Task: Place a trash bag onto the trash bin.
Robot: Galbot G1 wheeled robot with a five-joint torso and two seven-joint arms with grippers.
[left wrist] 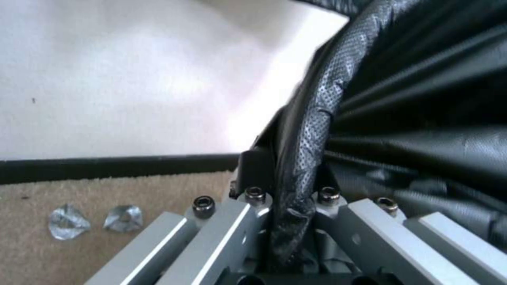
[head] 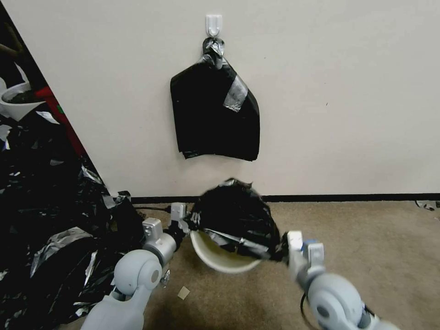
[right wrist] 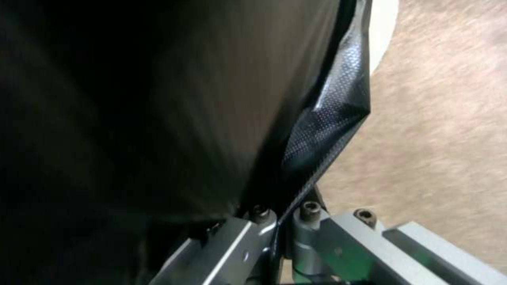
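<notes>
The trash bag (head: 236, 217) is glossy black and stretched between my two grippers over the far half of the trash bin (head: 220, 259), a cream-white round bin on the carpet whose near rim still shows. My left gripper (head: 185, 220) is shut on the bag's left edge; the left wrist view shows the bunched bag edge (left wrist: 301, 158) pinched at my left gripper (left wrist: 290, 200). My right gripper (head: 285, 243) is shut on the bag's right edge, seen as a thin fold of the bag (right wrist: 322, 130) clamped at my right gripper (right wrist: 283, 215), with the bin rim (right wrist: 383, 35) beyond.
A flat stack of black bags (head: 215, 114) hangs from a white wall hook (head: 214, 24) straight above. A mass of black plastic sheeting (head: 50, 211) lies on the left, with a white bowl (head: 18, 103) behind it. Bare carpet (head: 380, 247) extends to the right.
</notes>
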